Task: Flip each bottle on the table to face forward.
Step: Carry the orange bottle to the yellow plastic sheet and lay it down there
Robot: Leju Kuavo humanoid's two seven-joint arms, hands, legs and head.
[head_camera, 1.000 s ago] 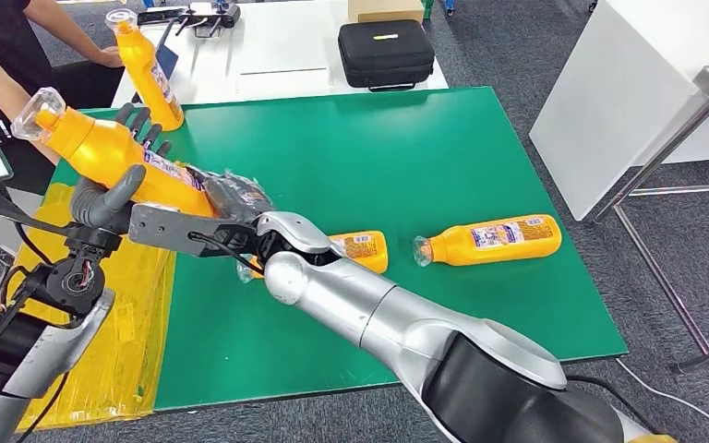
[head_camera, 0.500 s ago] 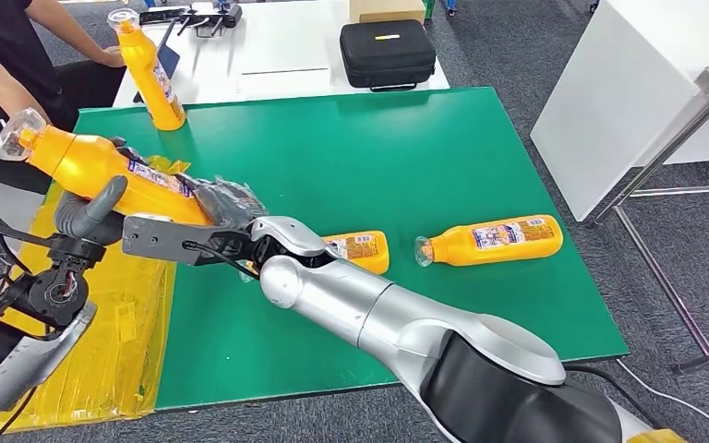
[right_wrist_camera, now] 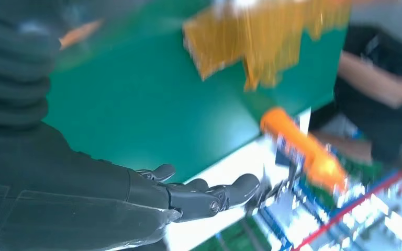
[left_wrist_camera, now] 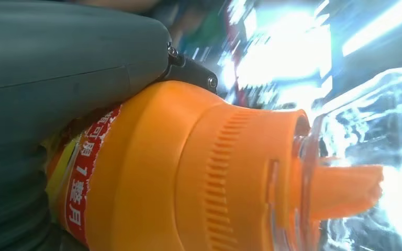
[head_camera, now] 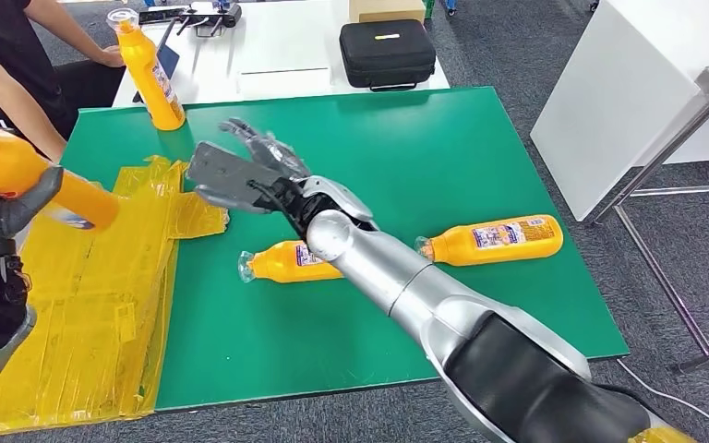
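Fingers (head_camera: 254, 140) of the right robot hand (head_camera: 240, 166) are spreading apart above the green worktop (head_camera: 406, 157), holding nothing; the right wrist view shows the same robot hand (right_wrist_camera: 188, 198) with fingers extended and apart. The silver right arm (head_camera: 397, 277) is reaching diagonally across the worktop toward its far left part.

The left robot hand (head_camera: 5, 208) is sitting at the left edge of the head view, its grey thumb curling over an orange bottle (head_camera: 28, 175) and gripping it off the worktop, above the yellow plastic sheet (head_camera: 83, 295). In the left wrist view the held bottle (left_wrist_camera: 188, 167) is lying against the grey robot hand (left_wrist_camera: 57, 78), its clear cap pointing away from the wrist.

Just beside the right forearm, a second orange bottle (head_camera: 286, 263) is lying on its side on the worktop, cap toward the yellow sheet. A third bottle (head_camera: 494, 240) is lying on its side near the right edge, label up. A fourth bottle (head_camera: 148, 69) is standing upright at the far left corner.

A person's arm (head_camera: 18, 83) is showing past the far left corner. A black case (head_camera: 386, 51) is resting on the white table (head_camera: 277, 46) behind.
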